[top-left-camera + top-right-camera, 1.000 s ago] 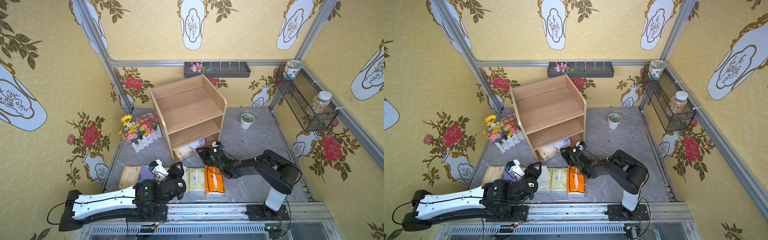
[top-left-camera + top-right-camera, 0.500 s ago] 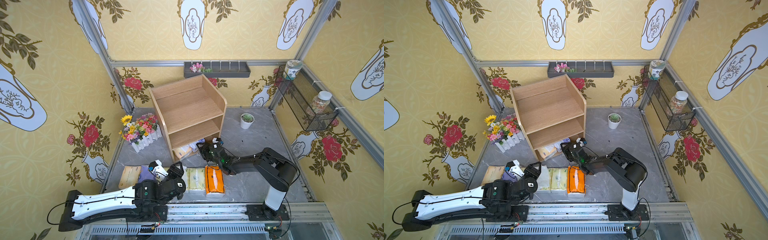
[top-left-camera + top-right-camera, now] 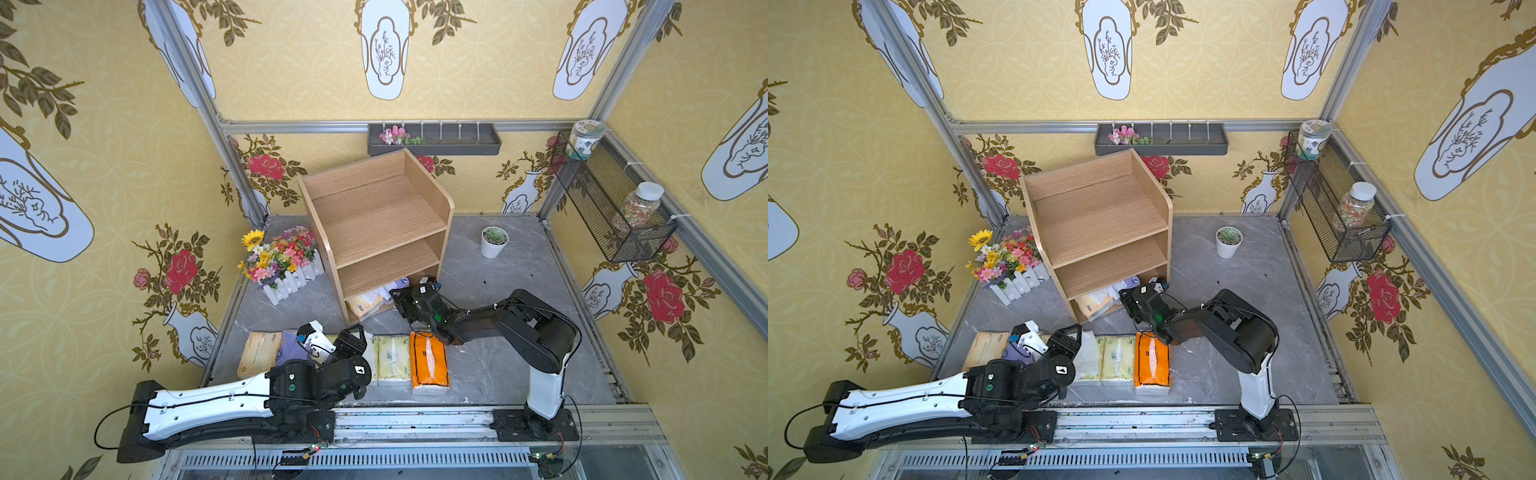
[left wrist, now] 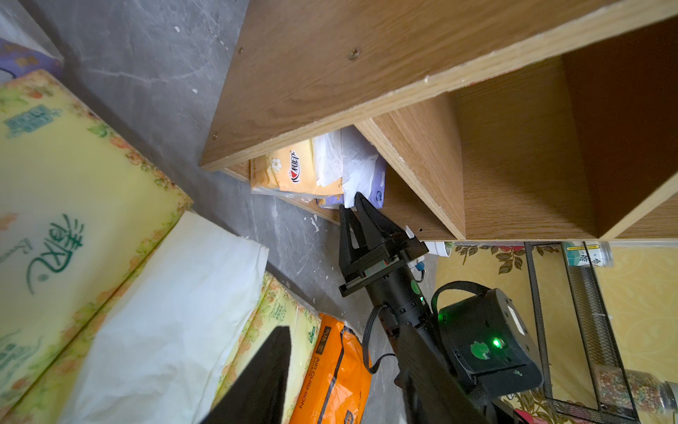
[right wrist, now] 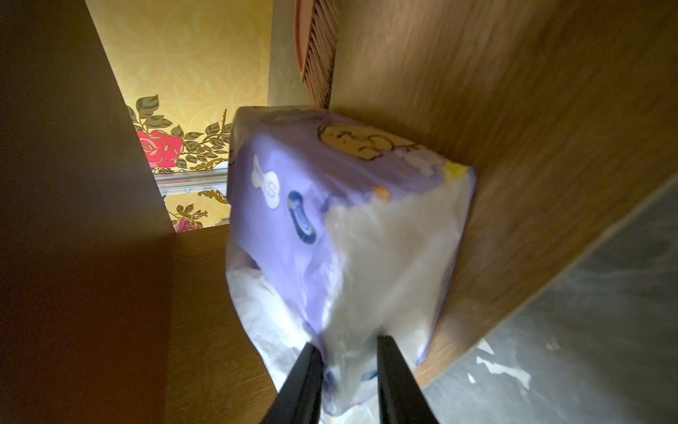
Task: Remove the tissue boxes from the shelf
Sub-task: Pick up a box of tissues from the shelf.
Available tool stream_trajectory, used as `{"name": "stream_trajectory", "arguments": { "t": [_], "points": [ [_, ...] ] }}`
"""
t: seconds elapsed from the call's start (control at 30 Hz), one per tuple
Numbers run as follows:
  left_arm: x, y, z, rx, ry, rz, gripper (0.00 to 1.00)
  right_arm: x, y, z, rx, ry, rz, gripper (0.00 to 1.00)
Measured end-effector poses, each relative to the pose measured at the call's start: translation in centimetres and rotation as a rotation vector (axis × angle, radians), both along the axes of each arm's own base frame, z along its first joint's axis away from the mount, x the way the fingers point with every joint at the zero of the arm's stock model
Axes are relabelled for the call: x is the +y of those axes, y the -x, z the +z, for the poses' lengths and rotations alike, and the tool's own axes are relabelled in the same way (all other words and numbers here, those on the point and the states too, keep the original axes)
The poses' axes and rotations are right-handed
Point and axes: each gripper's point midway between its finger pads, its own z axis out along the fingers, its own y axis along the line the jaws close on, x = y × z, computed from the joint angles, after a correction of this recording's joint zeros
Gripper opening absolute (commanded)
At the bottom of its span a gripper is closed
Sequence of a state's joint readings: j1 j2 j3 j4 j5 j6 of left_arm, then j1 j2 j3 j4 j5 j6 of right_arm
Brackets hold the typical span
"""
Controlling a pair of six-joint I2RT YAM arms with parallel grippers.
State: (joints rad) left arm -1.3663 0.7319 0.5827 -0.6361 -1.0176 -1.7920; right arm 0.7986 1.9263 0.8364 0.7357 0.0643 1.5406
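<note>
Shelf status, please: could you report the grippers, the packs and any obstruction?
Right gripper pinching lavender pack, bottom tier of shelf. Left gripper over floor packs, jaws unclear. Yellow pack alongside, also inside.

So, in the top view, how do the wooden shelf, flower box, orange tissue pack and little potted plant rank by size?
In a top view, largest first:
shelf
flower box
orange tissue pack
potted plant
No two look alike in size.
</note>
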Motion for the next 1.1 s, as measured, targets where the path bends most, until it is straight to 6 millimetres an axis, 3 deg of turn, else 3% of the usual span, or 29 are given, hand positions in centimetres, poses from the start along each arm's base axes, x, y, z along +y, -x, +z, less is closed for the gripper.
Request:
{"name": "stream_trajectory", "arguments": {
  "t": [0.4,0.8,1.1],
  "points": [
    [-0.2,0.0,-0.1,0.005,0.019,0.01,0.55,-0.2,0.2,0.8,-0.003,-0.025,0.01,0.0],
    [-1.5,-0.5,0.2,-0.023,0.083,0.021,0.74,-3.4,2.5,3.5,0.029,-0.003,0.004,0.0],
    [-3.8,-1.1,0.8,-0.062,0.14,0.006,0.77,-6.7,5.4,4.6,0.07,0.034,0.013,0.0]
  ]
}}
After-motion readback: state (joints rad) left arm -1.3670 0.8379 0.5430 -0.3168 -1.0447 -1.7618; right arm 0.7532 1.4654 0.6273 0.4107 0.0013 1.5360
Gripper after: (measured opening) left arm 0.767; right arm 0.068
